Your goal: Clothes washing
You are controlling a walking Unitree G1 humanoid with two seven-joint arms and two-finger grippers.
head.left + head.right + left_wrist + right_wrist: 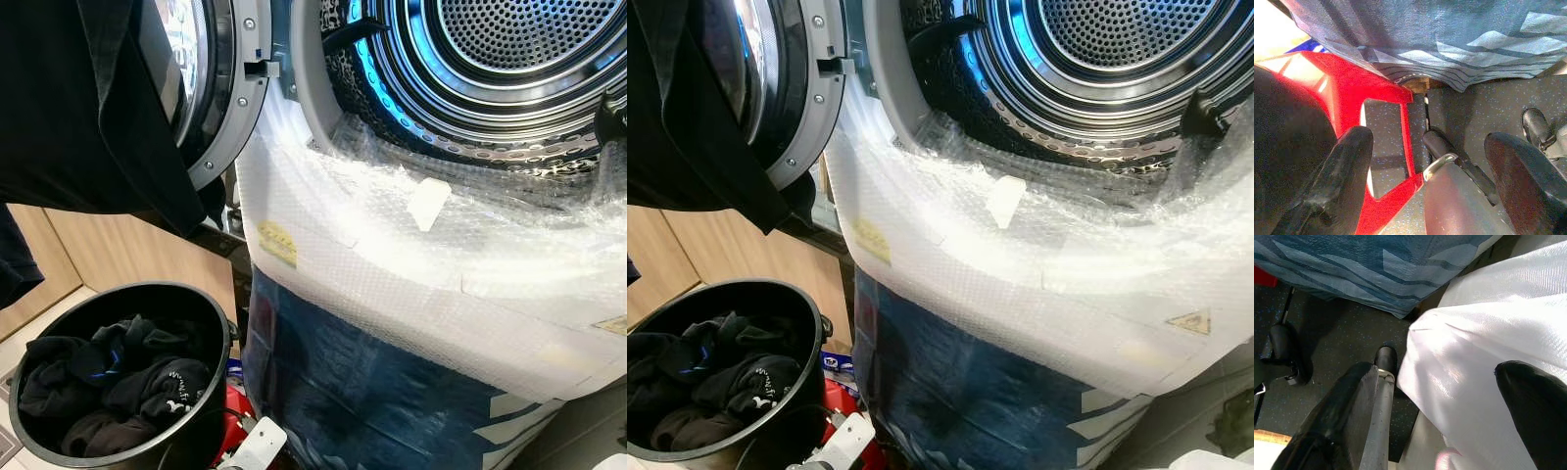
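- Black clothes [108, 387] were seen heaped in a black bucket [211, 323] on the floor by the washer's left corner, presumably staged for loading.
- Washer door [220, 88] stood open, a dark garment [88, 108] draped before it; drum [509, 59] was exposed.
- Left gripper [1425, 181] and right gripper [1444, 401] were held low, fingers spread, grasping nothing.

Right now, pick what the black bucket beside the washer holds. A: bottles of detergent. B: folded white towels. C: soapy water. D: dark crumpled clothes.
D: the black bucket on the floor to the left of the bubble-wrapped washer holds a heap of dark crumpled clothes, black with a few white marks.
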